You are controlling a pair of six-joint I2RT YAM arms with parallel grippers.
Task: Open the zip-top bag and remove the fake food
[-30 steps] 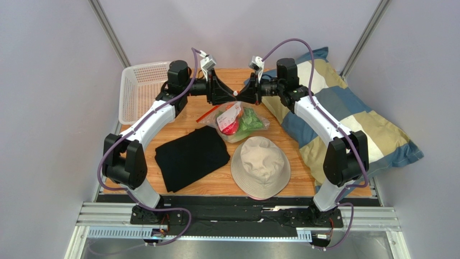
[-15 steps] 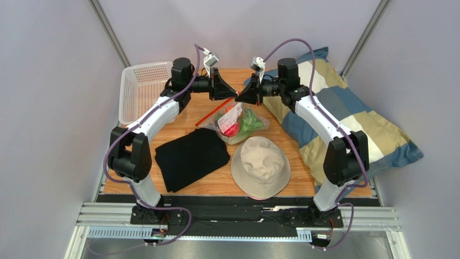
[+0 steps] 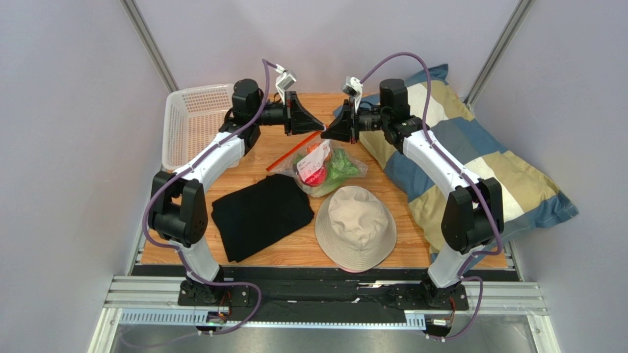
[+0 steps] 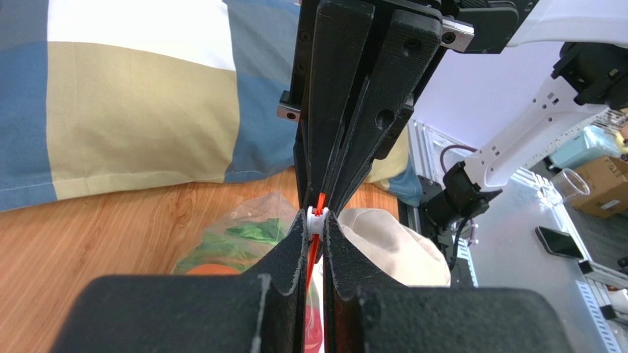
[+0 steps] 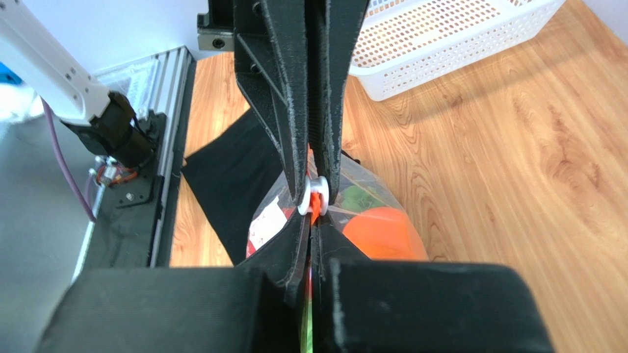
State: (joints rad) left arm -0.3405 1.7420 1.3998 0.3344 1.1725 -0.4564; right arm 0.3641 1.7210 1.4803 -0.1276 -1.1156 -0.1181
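Overhead, the left gripper [image 3: 318, 126] and right gripper [image 3: 329, 131] meet tip to tip above the far middle of the table [image 3: 295, 254], both drawn narrow. The bag [image 3: 328, 165] sits just below them, beyond the cloth [image 3: 259, 213] and hat [image 3: 356, 226], with the food [image 3: 339, 165] inside. A second ago the left jaws stood wide; now they are pinched in. The bag lies much as before.

From the left wrist, its fingers are closed on the white slider [image 4: 317, 218], and the orange strip [image 4: 315, 250] runs between them. The right fingers clamp the same strip from the opposite side.

From the right wrist, its fingers grip the strip just beside the slider. An orange fruit [image 5: 383, 232] shows in the bag beneath.
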